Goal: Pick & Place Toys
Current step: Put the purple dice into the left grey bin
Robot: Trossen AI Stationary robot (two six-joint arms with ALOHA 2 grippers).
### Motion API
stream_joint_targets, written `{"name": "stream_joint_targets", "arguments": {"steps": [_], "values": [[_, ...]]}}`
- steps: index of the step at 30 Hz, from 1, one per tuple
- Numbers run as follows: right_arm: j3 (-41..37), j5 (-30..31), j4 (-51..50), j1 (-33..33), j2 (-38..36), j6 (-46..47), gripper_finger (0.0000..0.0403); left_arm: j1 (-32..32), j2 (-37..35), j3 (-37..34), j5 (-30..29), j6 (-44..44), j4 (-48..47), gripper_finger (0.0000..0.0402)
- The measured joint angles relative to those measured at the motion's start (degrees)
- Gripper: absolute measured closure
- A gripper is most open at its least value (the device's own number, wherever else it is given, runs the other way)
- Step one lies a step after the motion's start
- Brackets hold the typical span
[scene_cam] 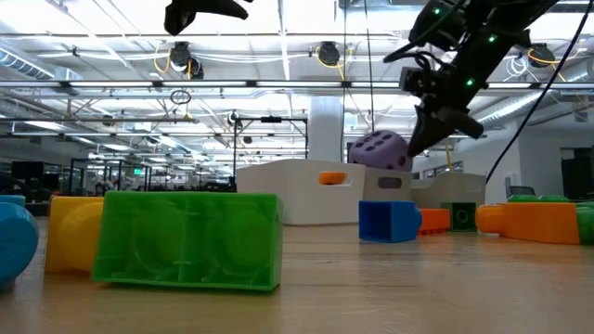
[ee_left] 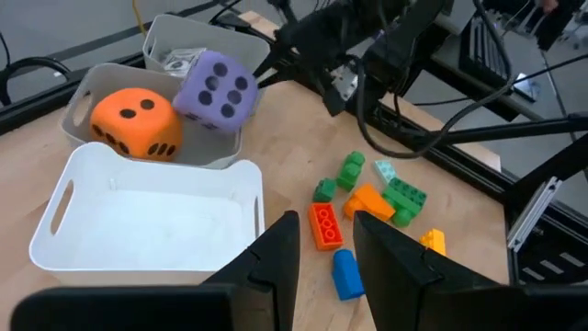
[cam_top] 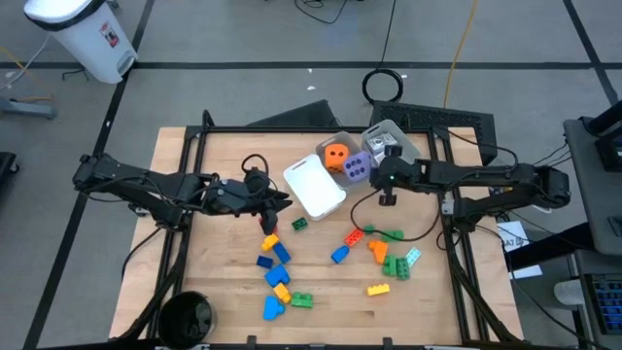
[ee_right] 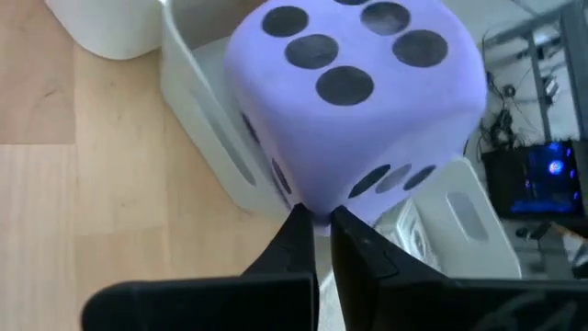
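Note:
A purple dotted die (ee_right: 349, 101) sits tilted on the rim of a grey tray (ee_left: 84, 92), beside an orange die (ee_left: 133, 124) that lies inside it. My right gripper (ee_right: 317, 225) is closed at the purple die's lower corner, at the table's far middle (cam_top: 375, 175). My left gripper (ee_left: 322, 234) hovers open above the table left of the white tray (cam_top: 314, 187), with nothing between its fingers. Small coloured bricks lie in two groups on the wood, one near the middle (cam_top: 277, 270) and one to the right (cam_top: 384, 248). My right gripper pinches the purple die's lower corner (ee_right: 317, 204) between its two fingertips (ee_right: 296, 230). The fingers come slanting down from the table's right side. The die is tilted, its far side over the grey tray's rim (ee_right: 207, 138); whether it rests there, I cannot tell.
A clear tray (cam_top: 385, 134) with small items stands behind the grey one. A black cable (cam_top: 374, 209) loops across the wood right of the white tray. A black round object (cam_top: 185, 316) sits at the near left corner. Metal frame rails (cam_top: 185, 175) border the table.

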Motion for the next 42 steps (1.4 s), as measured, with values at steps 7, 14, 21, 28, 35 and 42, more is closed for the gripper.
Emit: {"name": "stream_joint_targets", "arguments": {"steps": [7,14,21,28,35,42], "values": [[0.0,-5.6,5.1,0.0,2.2,-4.0,0.0401,0.0,0.0,0.0,0.0,0.4,0.0,0.0289],[0.0,-5.3,1.4,-0.3,2.1,-6.2,0.0401,0.0,0.0,0.0,0.4,1.5,0.0,0.0289],[0.0,-4.1,1.3,0.3,1.2,-6.0,0.0402,0.0,0.0,0.0,0.5,1.6,-0.1,0.0289],[0.0,-0.4,14.7,0.4,-1.1,-2.0,0.0403,0.0,0.0,0.0,0.4,1.6,-0.1,0.0289],[0.1,-11.7,18.1,-4.3,5.3,1.5,0.0403,0.0,0.0,0.0,0.2,1.4,-0.1,0.0289],[0.1,-11.3,13.4,-5.7,11.0,1.7,0.0403,0.0,0.0,0.0,0.2,1.7,-0.3,0.0289]]}}
